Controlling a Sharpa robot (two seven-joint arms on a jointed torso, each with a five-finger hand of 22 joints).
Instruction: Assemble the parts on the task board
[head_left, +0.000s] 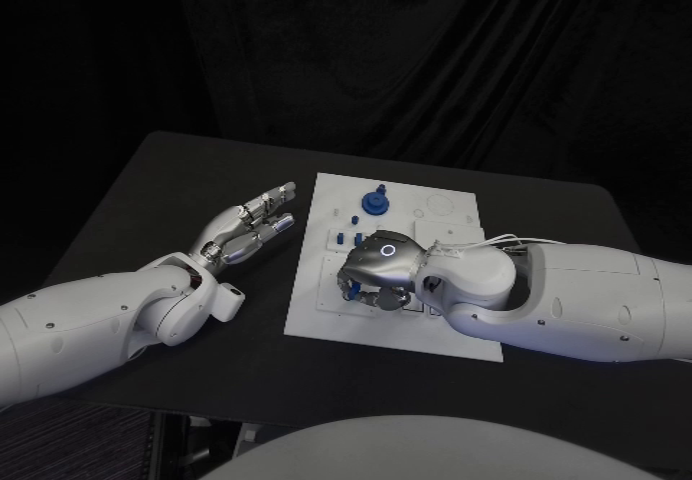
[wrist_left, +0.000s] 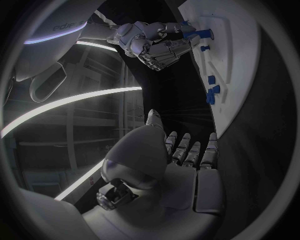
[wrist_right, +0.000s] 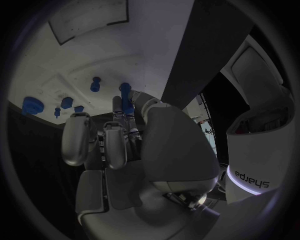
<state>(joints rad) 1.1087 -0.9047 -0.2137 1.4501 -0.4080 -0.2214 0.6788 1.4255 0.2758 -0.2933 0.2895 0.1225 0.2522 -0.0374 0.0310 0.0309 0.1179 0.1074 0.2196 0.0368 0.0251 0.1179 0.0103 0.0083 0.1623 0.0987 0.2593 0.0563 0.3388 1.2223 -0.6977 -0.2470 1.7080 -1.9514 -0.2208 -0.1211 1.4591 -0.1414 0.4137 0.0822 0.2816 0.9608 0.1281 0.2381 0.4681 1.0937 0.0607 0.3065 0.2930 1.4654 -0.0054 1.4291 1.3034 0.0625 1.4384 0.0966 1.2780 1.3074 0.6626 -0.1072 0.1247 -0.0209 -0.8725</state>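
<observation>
Black cloth is hanging behind the dark table (head_left: 173, 190), and the white task board (head_left: 447, 215) is lying at its middle. On the board's near half the right hand (head_left: 378, 275) is bending down, its fingers (wrist_right: 125, 107) pinching a small blue part (wrist_right: 127, 109) and pressing it toward the board's face. Just beyond those fingertips a blue peg (wrist_right: 95, 84) is standing upright, and a few more blue pieces (wrist_right: 66, 102) are clustering near the board's edge, with a larger round blue part (head_left: 375, 203) sitting toward the far side. Well apart, off the board's left edge, the left hand (head_left: 248, 228) is resting released over the table, fingers stretched out and holding nothing.

The risk, as I judge it, is lying in the pinch: the part is slim and the hand is covering its seat, so a slightly tilted push could be jamming it or flicking it loose. Nothing is bracing the board, so a sideways shove could be sliding it and toppling the standing peg.
</observation>
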